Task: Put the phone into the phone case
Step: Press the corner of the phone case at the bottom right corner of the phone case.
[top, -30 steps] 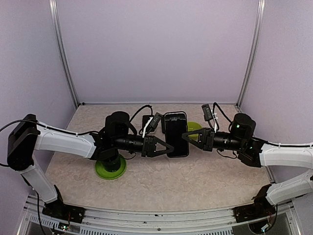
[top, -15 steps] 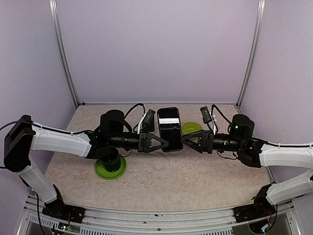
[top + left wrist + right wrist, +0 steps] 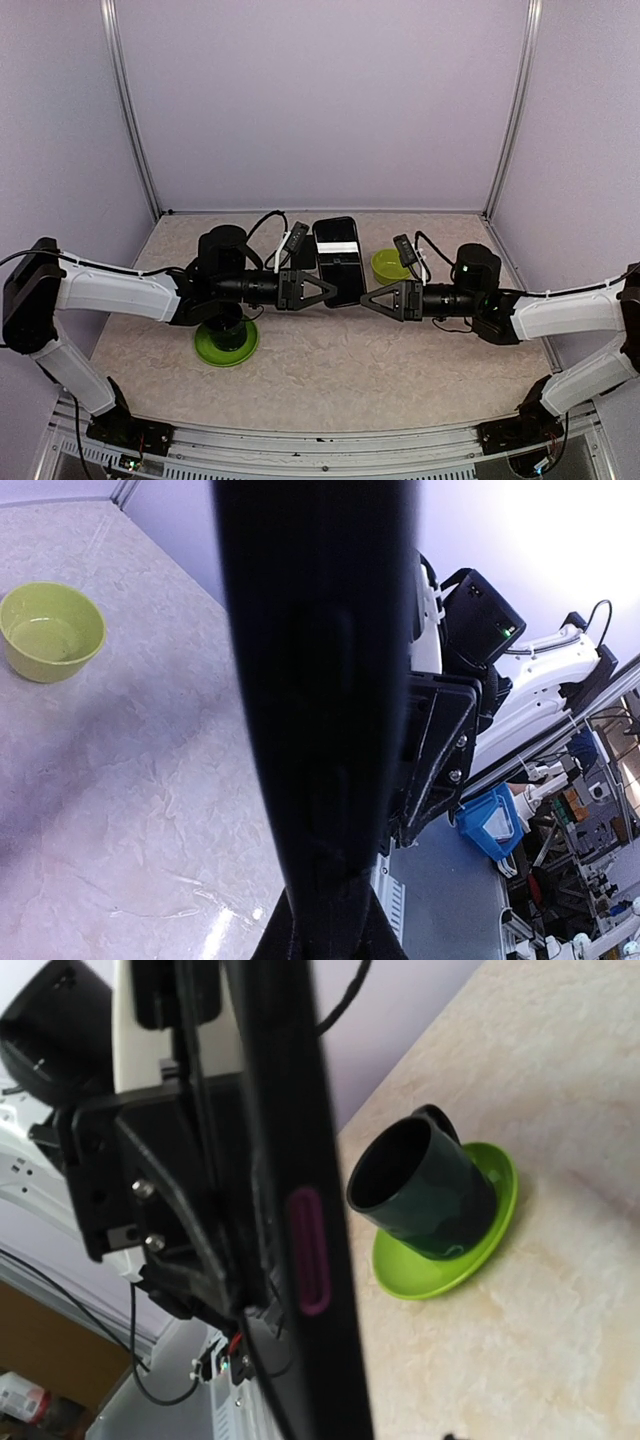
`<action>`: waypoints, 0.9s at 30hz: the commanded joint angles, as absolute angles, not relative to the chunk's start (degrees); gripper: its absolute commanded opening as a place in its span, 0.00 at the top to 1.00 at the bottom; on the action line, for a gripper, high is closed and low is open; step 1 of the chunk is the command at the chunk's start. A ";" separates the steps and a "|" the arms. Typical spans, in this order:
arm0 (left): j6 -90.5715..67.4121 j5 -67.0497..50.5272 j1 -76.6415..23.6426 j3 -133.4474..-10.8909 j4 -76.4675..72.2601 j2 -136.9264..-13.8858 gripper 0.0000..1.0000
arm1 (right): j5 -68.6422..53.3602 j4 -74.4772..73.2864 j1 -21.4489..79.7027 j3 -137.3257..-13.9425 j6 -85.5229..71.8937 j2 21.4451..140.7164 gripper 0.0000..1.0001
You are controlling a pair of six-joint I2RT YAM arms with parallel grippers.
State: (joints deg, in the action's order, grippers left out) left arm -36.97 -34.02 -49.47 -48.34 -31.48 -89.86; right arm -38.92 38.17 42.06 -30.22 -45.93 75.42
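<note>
The left hand is shut tight on the phone, pinching its left side low down. It holds the phone up in the air over the middle of the table, a bit toward the far edge. The right hand is open and holds nothing. It sits just beside the phone's lower right corner. I cannot tell the phone case from the phone, because it all looks black.

So only one hand keeps the phone up, and it grips just a thin side. I think the phone could tip or slip out and drop on the table. The right hand is very close, so it could bump the corner and knock the phone loose. The green bowl sits near, toward the far edge, and a falling phone could hit it. If the phone case is only half on, a crooked push could pop it off.
</note>
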 commanded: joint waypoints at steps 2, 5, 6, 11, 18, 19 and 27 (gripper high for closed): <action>-35.54 -33.42 -49.57 -48.07 -35.54 -87.21 1.00 | -38.85 40.86 42.54 -32.74 -49.12 78.23 0.58; -34.89 -32.48 -49.55 -47.95 -34.77 -86.98 1.00 | -38.76 40.09 42.52 -33.93 -50.75 79.84 0.77; -34.64 -32.10 -49.55 -47.86 -34.58 -86.85 1.00 | -38.73 39.42 42.54 -34.41 -51.20 80.34 0.84; -32.56 -27.18 -49.80 -48.11 -30.70 -86.23 1.00 | -40.47 36.73 42.62 -35.91 -49.44 80.66 1.00; -30.07 -14.20 -49.87 -49.72 -20.42 -85.69 1.00 | -38.40 22.59 42.59 -40.24 -40.23 77.06 1.00; -30.10 -12.74 -49.72 -49.74 -19.86 -85.69 1.00 | -37.78 20.09 42.49 -41.42 -38.86 76.69 1.00; -29.73 -14.79 -46.42 -50.06 -18.03 -83.50 1.00 | -35.07 12.87 41.71 -42.98 -34.30 73.14 0.64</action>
